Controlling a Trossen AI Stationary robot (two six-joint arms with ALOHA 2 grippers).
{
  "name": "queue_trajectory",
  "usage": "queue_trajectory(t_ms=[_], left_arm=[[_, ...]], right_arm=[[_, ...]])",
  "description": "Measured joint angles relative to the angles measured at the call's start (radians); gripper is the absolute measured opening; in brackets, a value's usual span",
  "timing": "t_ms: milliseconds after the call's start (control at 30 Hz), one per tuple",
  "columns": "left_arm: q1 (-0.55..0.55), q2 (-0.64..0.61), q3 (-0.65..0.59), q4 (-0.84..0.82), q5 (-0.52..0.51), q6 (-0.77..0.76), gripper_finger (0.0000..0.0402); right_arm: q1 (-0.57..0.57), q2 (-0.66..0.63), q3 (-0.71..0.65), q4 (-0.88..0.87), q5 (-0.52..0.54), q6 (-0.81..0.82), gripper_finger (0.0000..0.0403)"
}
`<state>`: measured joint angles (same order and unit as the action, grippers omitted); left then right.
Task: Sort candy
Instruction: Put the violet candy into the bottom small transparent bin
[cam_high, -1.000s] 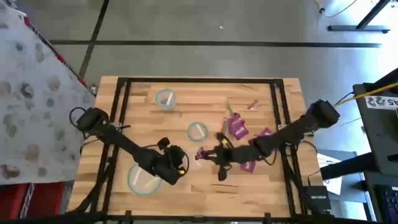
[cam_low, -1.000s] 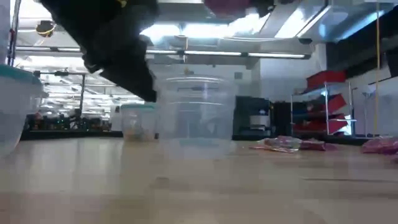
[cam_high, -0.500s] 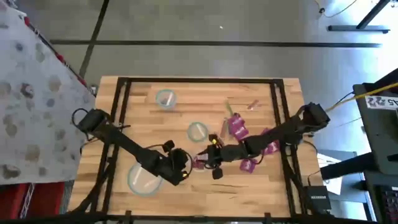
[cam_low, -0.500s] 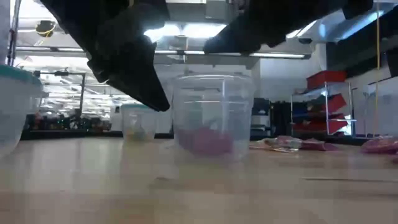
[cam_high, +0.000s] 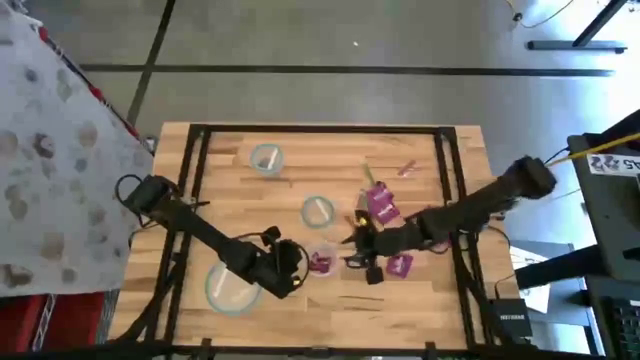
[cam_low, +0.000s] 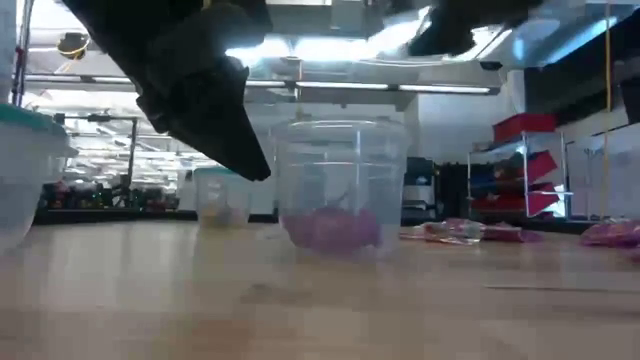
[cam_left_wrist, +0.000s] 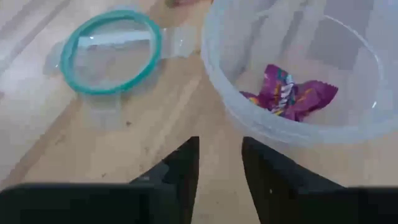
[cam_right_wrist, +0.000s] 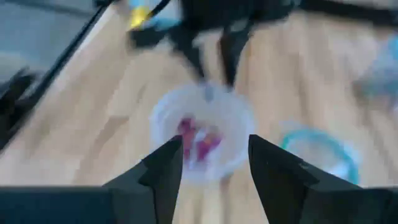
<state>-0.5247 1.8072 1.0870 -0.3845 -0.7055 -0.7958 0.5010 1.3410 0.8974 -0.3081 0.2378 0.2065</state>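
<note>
A clear plastic cup (cam_high: 320, 262) stands upright on the table near the middle, with a magenta candy packet (cam_left_wrist: 289, 96) lying on its bottom. My left gripper (cam_left_wrist: 219, 149) is open just left of the cup, its fingertips at the cup's outer wall near the rim and bare table showing between them. My right gripper (cam_right_wrist: 214, 155) hangs open above and to the right of the cup (cam_right_wrist: 202, 134), with nothing between its fingers. More magenta candy (cam_high: 380, 205) lies loose on the table to the right, and one packet (cam_high: 400, 265) lies under the right arm. My left gripper's fingertips (cam_left_wrist: 247, 144) stand right at the cup's near wall (cam_left_wrist: 249, 127), slanting down from the table's left. Whether they touch the wall I cannot tell.
Two round clear tubs with teal lids stand on the table: one far left (cam_high: 265, 158), one near left (cam_high: 230, 288) under my left arm; a loose teal-rimmed lid lies at the centre. Thin pink and green pieces (cam_high: 405, 168) lie far right. A dark frame (cam_high: 445, 190) borders the table.
My right gripper held a magenta candy over the cup, opened and let it go, then drew back toward the table's right edge. The candy has fallen and lies on the cup's bottom. The cup has shifted a little toward the right.
</note>
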Motion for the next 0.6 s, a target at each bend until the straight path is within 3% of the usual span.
queue_trajectory(t_ms=[200,367,600], left_arm=[[0.0,0.0,0.0,0.0,0.0,0.0,0.0107],[0.0,0.0,0.0,0.003,0.0,0.004,0.0107],[0.002,0.0,0.0,0.004,0.0,0.016,0.0107]], right_arm=[[0.217,0.0,-0.069,-0.125,0.062,0.197,0.0163],[0.309,0.054,-0.139,-0.155,0.133,0.394,0.0149],[0.337,0.186,-0.153,-0.171,0.141,0.267,0.0138]])
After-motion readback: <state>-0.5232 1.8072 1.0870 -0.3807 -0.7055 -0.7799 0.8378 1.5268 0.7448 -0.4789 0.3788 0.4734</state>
